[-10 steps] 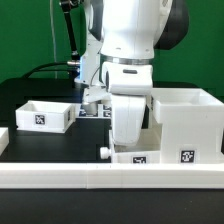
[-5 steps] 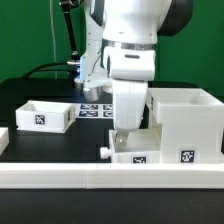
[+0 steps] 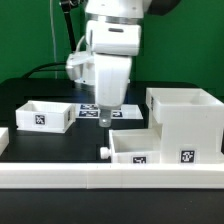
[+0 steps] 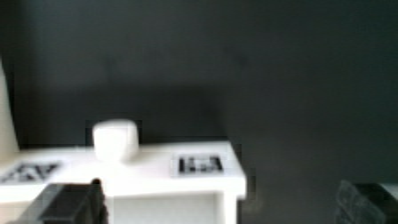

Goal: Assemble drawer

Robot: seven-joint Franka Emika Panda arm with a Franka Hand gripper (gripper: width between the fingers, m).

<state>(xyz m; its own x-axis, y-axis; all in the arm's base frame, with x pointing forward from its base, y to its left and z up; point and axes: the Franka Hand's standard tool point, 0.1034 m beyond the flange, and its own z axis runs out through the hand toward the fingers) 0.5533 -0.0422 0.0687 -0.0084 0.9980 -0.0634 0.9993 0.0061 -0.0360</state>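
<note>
The drawer's tall white box shell [image 3: 185,120] stands at the exterior view's right. One small open-top tray [image 3: 140,148] lies to the left of it, with a white knob [image 3: 103,153] on its end. It also shows in the wrist view [image 4: 178,165], with the knob [image 4: 114,140] and a square tag [image 4: 199,164]. A second tray [image 3: 42,115] sits at the exterior view's left. My gripper [image 3: 104,116] hangs above the table between the two trays. In the wrist view the gripper [image 4: 222,205] is open and empty, its dark fingers [image 4: 71,205] wide apart.
A long low white rail [image 3: 100,178] runs along the front edge. The marker board [image 3: 92,110] lies on the black table behind my gripper. Dark cables [image 3: 50,68] run at the back left before a green wall.
My arm has risen and swung to the exterior view's left, off the front tray beside the box shell. The tray stays where it was.
</note>
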